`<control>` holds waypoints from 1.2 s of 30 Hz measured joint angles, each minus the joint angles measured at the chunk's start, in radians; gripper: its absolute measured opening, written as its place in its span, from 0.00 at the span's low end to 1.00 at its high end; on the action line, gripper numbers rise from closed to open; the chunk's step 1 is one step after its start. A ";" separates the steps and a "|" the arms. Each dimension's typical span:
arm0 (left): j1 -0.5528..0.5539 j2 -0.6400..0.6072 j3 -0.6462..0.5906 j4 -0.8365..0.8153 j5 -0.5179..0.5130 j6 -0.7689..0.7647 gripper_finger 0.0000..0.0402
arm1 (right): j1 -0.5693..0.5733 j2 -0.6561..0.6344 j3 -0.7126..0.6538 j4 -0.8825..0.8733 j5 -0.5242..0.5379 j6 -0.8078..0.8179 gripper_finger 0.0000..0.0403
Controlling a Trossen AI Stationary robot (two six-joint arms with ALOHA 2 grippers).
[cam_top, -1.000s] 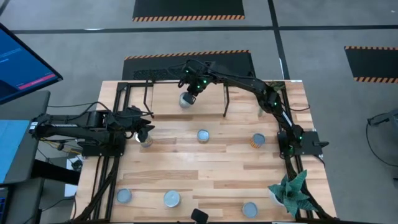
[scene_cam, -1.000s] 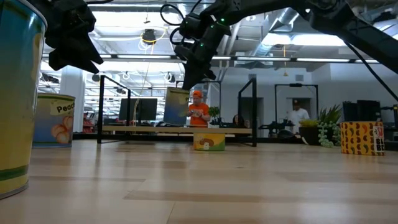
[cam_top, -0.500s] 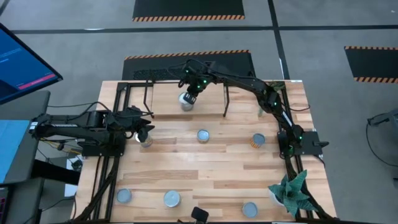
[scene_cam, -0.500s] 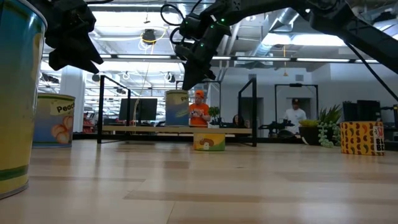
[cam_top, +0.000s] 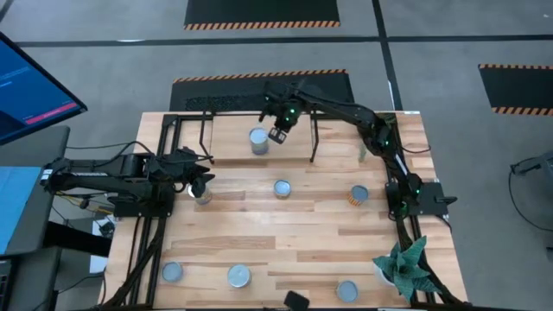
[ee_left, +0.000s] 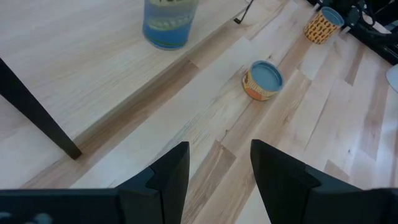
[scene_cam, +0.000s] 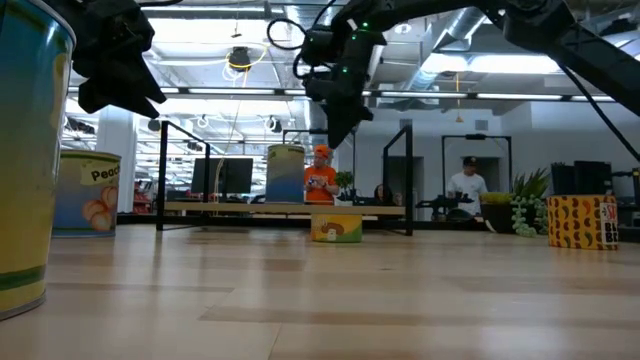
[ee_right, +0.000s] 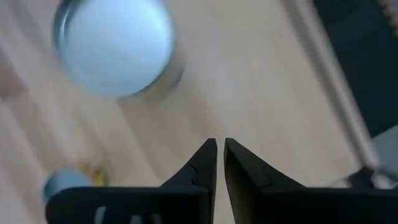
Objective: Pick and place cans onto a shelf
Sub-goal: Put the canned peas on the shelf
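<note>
one can upright on the shelf by the surface's far edge; right gripper beside it, jaws closed, empty; left gripper open. risks clipping and toppling it.

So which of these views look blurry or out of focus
Right wrist view: the can on the shelf board is smeared soft. Low view: the big can nearest the lens is out of focus. Left wrist view: sharp on the orange-sided can. High view: evenly lit and clear.
</note>
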 joint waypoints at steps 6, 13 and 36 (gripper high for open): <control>0.000 0.000 0.000 0.000 0.000 0.000 0.41 | 0.066 0.036 -0.007 0.000 -0.013 -0.056 0.14; 0.000 0.000 0.000 0.000 -0.001 0.000 0.41 | 0.101 0.073 -0.010 0.141 -0.014 -0.072 0.13; 0.000 0.000 0.000 -0.001 -0.026 0.000 0.41 | 0.065 0.063 -0.010 0.414 0.040 0.013 0.13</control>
